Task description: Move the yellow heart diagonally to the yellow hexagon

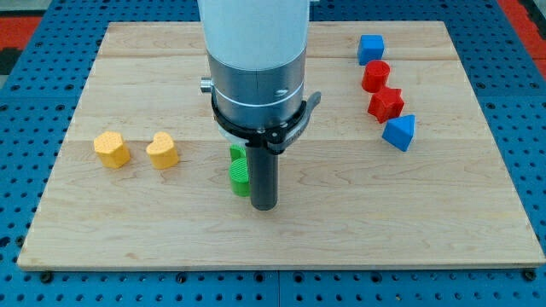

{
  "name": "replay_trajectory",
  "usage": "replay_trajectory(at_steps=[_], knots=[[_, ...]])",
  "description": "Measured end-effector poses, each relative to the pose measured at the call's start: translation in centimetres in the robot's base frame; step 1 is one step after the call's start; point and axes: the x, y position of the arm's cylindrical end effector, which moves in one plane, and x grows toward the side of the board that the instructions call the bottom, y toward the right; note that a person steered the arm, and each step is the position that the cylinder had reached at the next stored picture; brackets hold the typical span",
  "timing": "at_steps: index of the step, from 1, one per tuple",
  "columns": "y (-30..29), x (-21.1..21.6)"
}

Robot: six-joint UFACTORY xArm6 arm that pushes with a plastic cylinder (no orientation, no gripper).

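Note:
The yellow heart [162,150] lies on the wooden board at the view's left. The yellow hexagon [112,148] sits just left of it, a small gap between them. My tip [264,207] rests on the board at the view's centre, well to the right of the heart. A green block [240,174] stands right beside the rod on its left, partly hidden by the arm; I cannot tell whether they touch.
At the view's upper right stand a blue cube [371,49], a red cylinder [375,76], a red star-like block [386,104] and a blue triangular block [399,132] in a slanted line. The wooden board [281,243] lies on a blue perforated table.

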Motion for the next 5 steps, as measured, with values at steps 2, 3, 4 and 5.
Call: replay_trajectory(at_steps=[2,3,4,5], knots=[[-6.9,1.3],[-13.8,-0.1],[-13.2,-4.9],[-14.3,-7.9]])
